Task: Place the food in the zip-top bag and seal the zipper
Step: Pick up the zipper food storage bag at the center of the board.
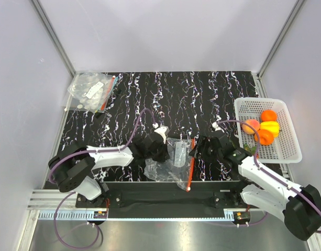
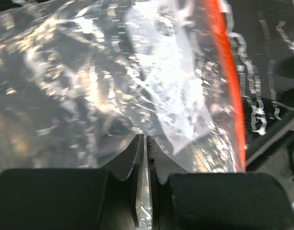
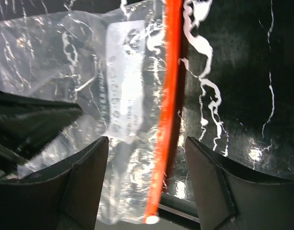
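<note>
Two grippers, one bag between them. On the left gripper [image 2: 145,146] the fingers are pressed together with a thin fold of clear film pinched in the slit, well in from the red strip. On the right gripper [image 3: 146,148] the fingers are spread wide, straddling the zipper [image 3: 168,110] without touching it, nothing held.

Item: zip-top bag [image 1: 166,168] — crumpled and flat on the table [image 1: 202,99] at its near edge, between the two wrists. Its white label [image 3: 123,91] faces up just beside the strip. No view tells whether the mouth is parted at all.

Step in hand, as I read it: opening the mouth. Done well, the right fingers would nip only the upper lip of film close by the strip while the left pinch anchors the body. Then comes a slow peel, since slick film tends to come up in both layers at once.

Item: food [image 1: 262,128] — two orange pieces, one peach-pink and one yellow, all lying in the white basket [image 1: 249,107] at the right, well apart from the bag.

Item: second pouch [image 1: 92,90], clear with a white label and a red strip, at the far left corner, out of the working area.

Obstructions: the right arm itself lies between bag and basket, and the basket's wall must be cleared on each pick.
</note>
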You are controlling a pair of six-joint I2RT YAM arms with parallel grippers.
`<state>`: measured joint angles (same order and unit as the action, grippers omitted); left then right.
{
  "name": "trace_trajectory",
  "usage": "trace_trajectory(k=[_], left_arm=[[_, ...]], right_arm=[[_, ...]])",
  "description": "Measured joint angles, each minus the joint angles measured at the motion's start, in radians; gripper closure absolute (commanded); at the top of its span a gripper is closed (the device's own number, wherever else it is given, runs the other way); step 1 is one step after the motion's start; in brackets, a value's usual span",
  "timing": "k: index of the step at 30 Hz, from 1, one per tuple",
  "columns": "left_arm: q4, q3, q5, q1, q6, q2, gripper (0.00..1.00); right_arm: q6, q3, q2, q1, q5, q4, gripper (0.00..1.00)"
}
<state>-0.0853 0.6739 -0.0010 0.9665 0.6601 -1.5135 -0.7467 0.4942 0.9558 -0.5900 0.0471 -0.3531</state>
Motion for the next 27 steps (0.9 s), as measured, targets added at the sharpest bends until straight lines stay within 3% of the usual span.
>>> trace_trajectory(k=[11, 18, 22, 23, 27], left_arm=[[0.017, -0.015, 0.073, -0.051, -0.026, -0.045, 0.92], [0.013, -0.014, 0.089, -0.051, -0.032, -0.048, 0.93], [0.012, -0.014, 0.093, -0.051, -0.034, -0.048, 0.93], [0.012, -0.014, 0.093, -0.051, -0.034, -0.049, 0.93], [0.013, -0.014, 0.096, -0.051, -0.039, -0.049, 0.94]], right_arm=[[-0.089, -0.156, 0.023, 0.003, 0.093, 0.117, 0.3], [-0.175, -0.195, 0.123, 0.004, 0.175, 0.351, 0.34], [-0.2, -0.197, 0.179, 0.004, 0.195, 0.422, 0.51], [-0.202, -0.197, 0.19, 0.004, 0.198, 0.431, 0.63], [-0.204, -0.186, 0.191, 0.004, 0.201, 0.432, 0.85]])
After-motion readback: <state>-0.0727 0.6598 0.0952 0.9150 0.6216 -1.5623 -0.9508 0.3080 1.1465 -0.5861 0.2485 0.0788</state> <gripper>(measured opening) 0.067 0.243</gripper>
